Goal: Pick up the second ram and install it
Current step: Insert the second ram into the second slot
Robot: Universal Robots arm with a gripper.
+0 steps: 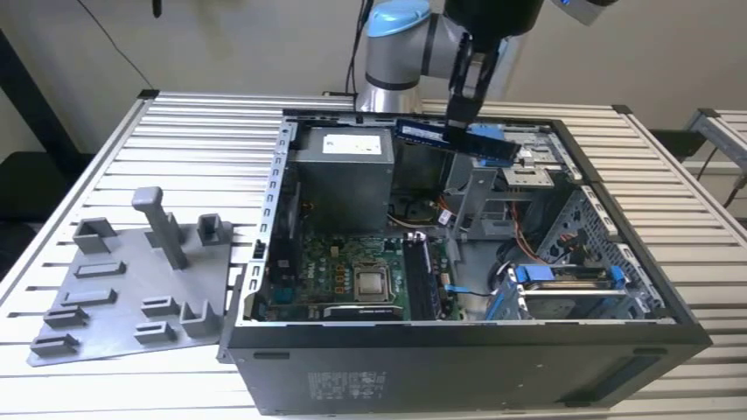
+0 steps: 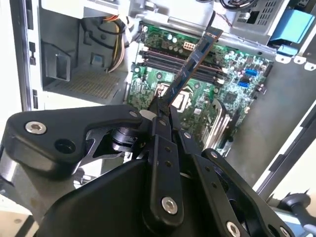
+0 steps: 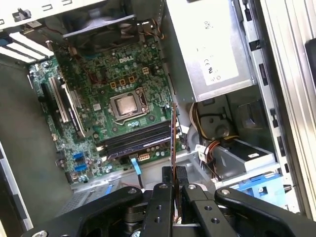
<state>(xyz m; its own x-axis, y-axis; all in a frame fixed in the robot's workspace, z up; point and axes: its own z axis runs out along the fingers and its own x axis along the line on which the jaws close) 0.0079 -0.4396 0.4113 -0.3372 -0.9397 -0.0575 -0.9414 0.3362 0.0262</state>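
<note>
The second ram [image 1: 457, 138] is a long dark stick held at a slant in the air above the rear part of the open computer case [image 1: 467, 341], with my gripper [image 1: 464, 118] shut on its upper edge. In the second wrist view the ram [image 2: 191, 63] sticks out from my gripper [image 2: 160, 109] over the green motherboard [image 2: 232, 79]. It appears edge-on as the ram [image 3: 173, 133] in the first wrist view, above my gripper [image 3: 175, 177]. The black memory slots [image 3: 136, 140] lie below beside the processor socket [image 3: 127, 104], well apart from the stick.
A grey plastic holder tray [image 1: 122, 302] with an upright T-shaped post [image 1: 160, 223] lies on the slatted table [image 1: 701, 236] at the exterior view's left. Inside the case stand a grey power supply [image 1: 341, 175], a metal bracket [image 1: 477, 188], cables and a blue drive caddy [image 1: 561, 278].
</note>
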